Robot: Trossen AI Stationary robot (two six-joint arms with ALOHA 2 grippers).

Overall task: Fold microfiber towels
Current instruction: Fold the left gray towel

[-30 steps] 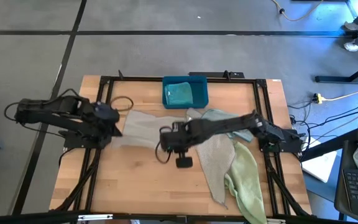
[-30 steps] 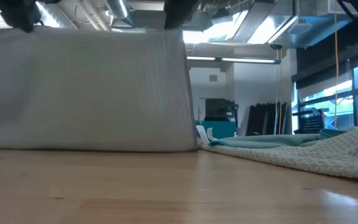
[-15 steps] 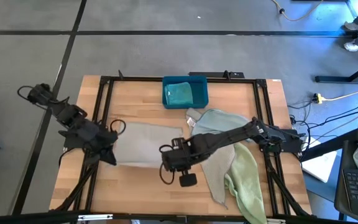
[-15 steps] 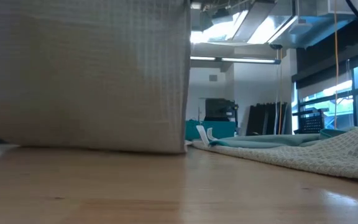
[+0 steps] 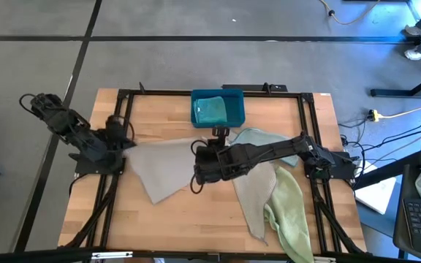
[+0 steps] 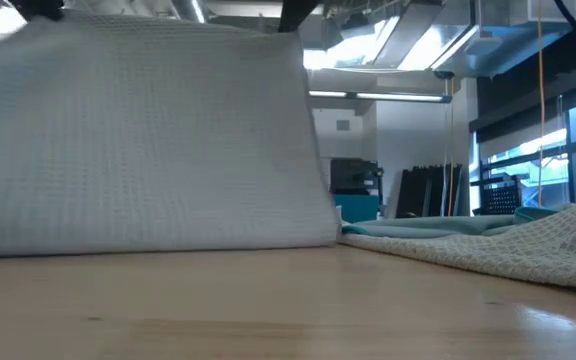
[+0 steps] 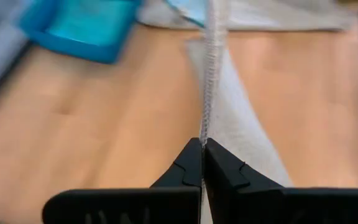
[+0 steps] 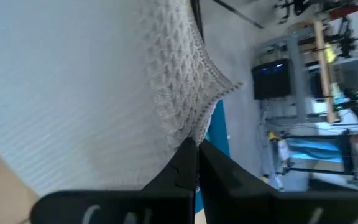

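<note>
Nearby, bin (image 5: pixel 217 107) and towel pile (image 5: pixel 269 183) — both jaws pinch the grey towel (image 5: pixel 165 163).

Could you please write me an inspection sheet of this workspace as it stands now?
Surface: wooden table, dark frame.
Job's things: grey-beige towel stretched between both tools, lower edge on the table; second grey-beige towel, pale blue towel and pale green towel heaped at right; teal towel in the bin.
Clutter: blue bin at the far edge.
Grippers: left tool and right tool each shut on the held towel.
Cables: yellow cable on the floor, right.
Surroundings: grey floor, desks.
</note>
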